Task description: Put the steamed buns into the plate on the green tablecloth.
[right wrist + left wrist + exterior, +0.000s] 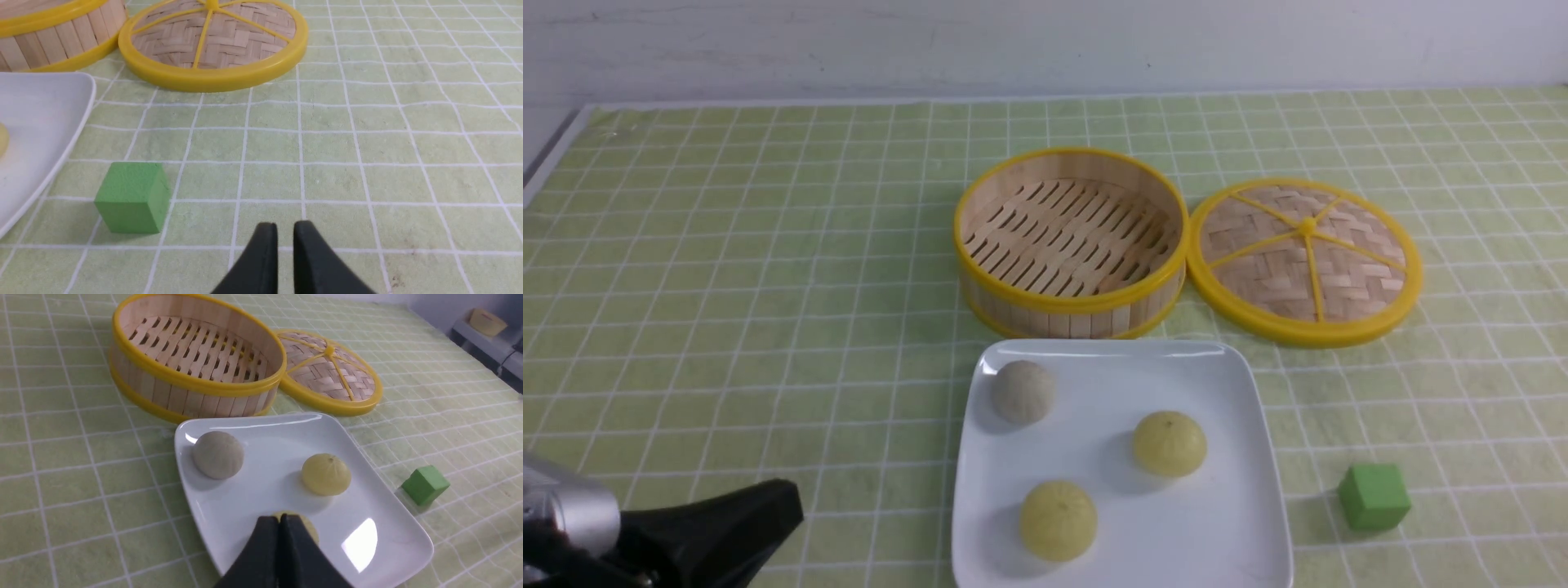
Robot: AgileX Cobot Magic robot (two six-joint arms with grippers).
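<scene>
- Left gripper [280, 517] nearest the lens, jaws pressed together, empty, hovering high beside the white plate [1241, 408].
- Three steamed buns [1169, 443] on the plate, ahead of it.
- Right gripper [285, 227] slightly parted, empty, over green tablecloth [367, 143]; green cube [132, 197] near, to its left.

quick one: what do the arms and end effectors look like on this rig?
Left end effector and right end effector: matte black, smooth fingers tapering to rounded tips, no markings visible. In the front view the left arm shows a silver-grey metallic wrist section behind a black wedge-shaped housing. No cables visible. The right arm itself is out of view.
</scene>
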